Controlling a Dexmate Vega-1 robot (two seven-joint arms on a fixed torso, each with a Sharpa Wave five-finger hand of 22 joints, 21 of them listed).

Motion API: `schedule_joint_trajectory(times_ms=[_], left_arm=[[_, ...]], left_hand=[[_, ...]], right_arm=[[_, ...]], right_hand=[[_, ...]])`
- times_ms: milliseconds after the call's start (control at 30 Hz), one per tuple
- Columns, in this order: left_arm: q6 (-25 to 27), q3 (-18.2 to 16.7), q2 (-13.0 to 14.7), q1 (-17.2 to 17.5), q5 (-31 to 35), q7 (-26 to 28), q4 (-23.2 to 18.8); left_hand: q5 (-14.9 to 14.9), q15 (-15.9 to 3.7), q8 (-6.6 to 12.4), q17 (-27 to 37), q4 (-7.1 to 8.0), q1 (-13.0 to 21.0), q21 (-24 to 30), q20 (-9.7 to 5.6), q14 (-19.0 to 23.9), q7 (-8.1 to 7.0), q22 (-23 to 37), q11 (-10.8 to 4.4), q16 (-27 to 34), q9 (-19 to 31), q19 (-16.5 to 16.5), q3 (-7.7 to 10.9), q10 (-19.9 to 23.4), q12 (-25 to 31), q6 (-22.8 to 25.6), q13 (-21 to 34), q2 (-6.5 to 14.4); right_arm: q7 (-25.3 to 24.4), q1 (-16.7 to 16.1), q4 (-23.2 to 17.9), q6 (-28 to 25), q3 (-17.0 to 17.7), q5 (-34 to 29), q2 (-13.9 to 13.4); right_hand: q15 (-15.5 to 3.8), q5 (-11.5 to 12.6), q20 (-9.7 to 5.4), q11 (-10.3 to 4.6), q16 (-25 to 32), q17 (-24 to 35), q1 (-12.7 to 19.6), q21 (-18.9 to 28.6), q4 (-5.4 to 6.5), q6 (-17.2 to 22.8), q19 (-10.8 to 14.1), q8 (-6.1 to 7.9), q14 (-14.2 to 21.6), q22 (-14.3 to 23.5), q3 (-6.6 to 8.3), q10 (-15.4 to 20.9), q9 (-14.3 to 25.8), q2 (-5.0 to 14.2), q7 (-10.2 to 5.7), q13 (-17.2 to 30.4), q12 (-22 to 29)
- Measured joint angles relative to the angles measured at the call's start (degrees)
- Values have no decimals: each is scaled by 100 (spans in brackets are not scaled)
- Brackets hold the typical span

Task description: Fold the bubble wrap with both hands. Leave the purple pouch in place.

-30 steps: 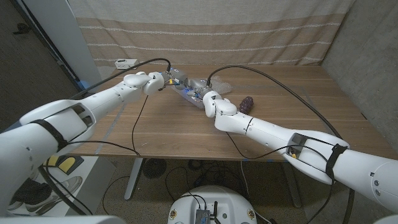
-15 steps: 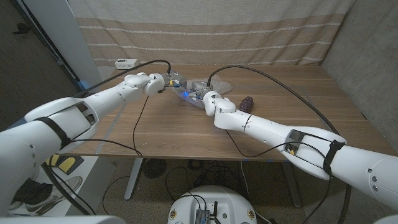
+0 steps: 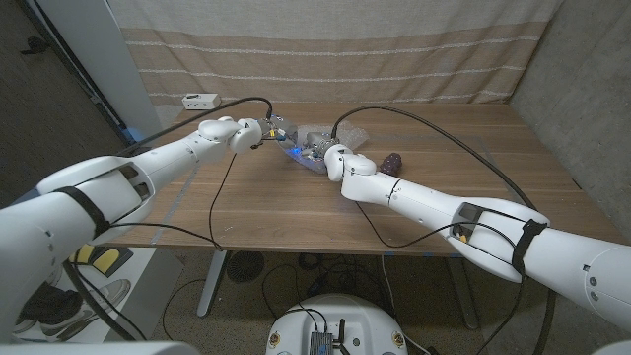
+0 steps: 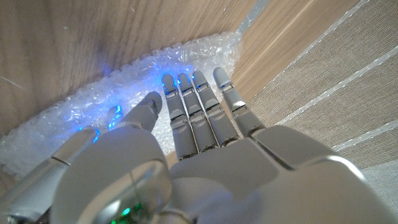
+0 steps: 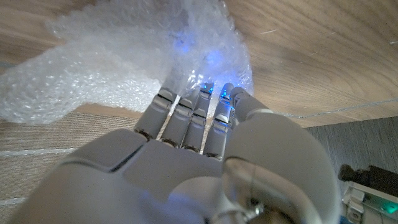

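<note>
The clear bubble wrap (image 3: 308,141) lies bunched at the table's far middle, lit blue between my two hands. My left hand (image 3: 254,131) reaches its left end; in the left wrist view its fingers (image 4: 193,106) stretch out straight on the wrap (image 4: 186,56), thumb alongside, gripping nothing. My right hand (image 3: 333,158) is at the wrap's near right edge. Its fingers (image 5: 186,115) curl into the wrap (image 5: 118,59), which heaps up over them. The purple pouch (image 3: 392,163) sits on the wood just right of the right hand, apart from the wrap.
A white box (image 3: 200,100) stands at the table's back left corner. Black cables (image 3: 414,120) arc over the table (image 3: 296,212) from both wrists. A striped curtain (image 3: 325,49) hangs close behind the far edge.
My left hand has come down a little, onto the wrap. My right hand has edged farther into it, and the wrap is more bunched between them.
</note>
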Motion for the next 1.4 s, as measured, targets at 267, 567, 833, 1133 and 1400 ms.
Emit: schedule_joint_trajectory(times_ms=[267, 567, 833, 1133, 1400], left_arm=[[91, -56, 108, 93, 51, -27, -250], [242, -236, 299, 279, 135, 81, -671], [441, -562, 548, 582, 264, 571, -1219], [623, -1006, 730, 961, 200, 1145, -1701], [739, -1509, 788, 1465, -198, 1780, -2005]], left_hand=[[0, 0, 0, 0, 0, -55, 0, 22, 0, 0, 0, -31, 0, -1, 23, 0, -31, 0, 0, 0, 9], [0, 24, 0, -1, -10, -76, -72, 63, -108, -74, 1, 18, 0, -1, -19, 9, -167, -59, -140, 6, 31], [0, 63, -44, -1, -69, -77, -121, 73, -247, -134, 1, 21, -22, -1, -73, 68, -308, -84, -276, 15, 32], [0, 63, -44, -1, -80, -105, -143, 102, -247, -134, 13, 31, -22, -1, -102, 80, -317, -84, -275, 14, 61], [0, 82, -44, 51, -104, -136, -144, 133, -266, -134, 15, 0, 3, -1, -132, 104, -348, -84, -275, 14, 95]], right_arm=[[-50, -42, -143, -16, 7, 52, -103], [-382, -199, -385, 129, 118, 46, -270], [-925, -429, -623, 454, 301, -59, -414], [-1537, -743, -854, 753, 566, -187, -532], [-1990, -947, -959, 958, 809, -266, -596]], right_hand=[[0, 0, 63, -1, -92, -22, -37, -30, -10, 0, -334, 0, -1, 1, 10, 0, 0, -26, 0, -5, 0], [60, 22, 123, -64, -269, -99, -60, -115, -48, 0, -576, 1, -209, -36, 48, -104, 0, -49, -1, -32, -44], [62, 22, 124, -42, -347, -126, -76, -115, -64, 0, -638, 1, -251, -54, 64, -125, 0, -66, -1, -32, -86], [100, 22, 19, -74, -416, -126, -93, -202, -92, 0, -824, 1, -374, -70, 65, -157, 0, -82, -2, -31, -89], [111, 22, 29, -105, -500, -125, -121, -202, -99, -21, -939, 1, -487, -80, 59, -187, 0, -110, -23, -59, -127]])
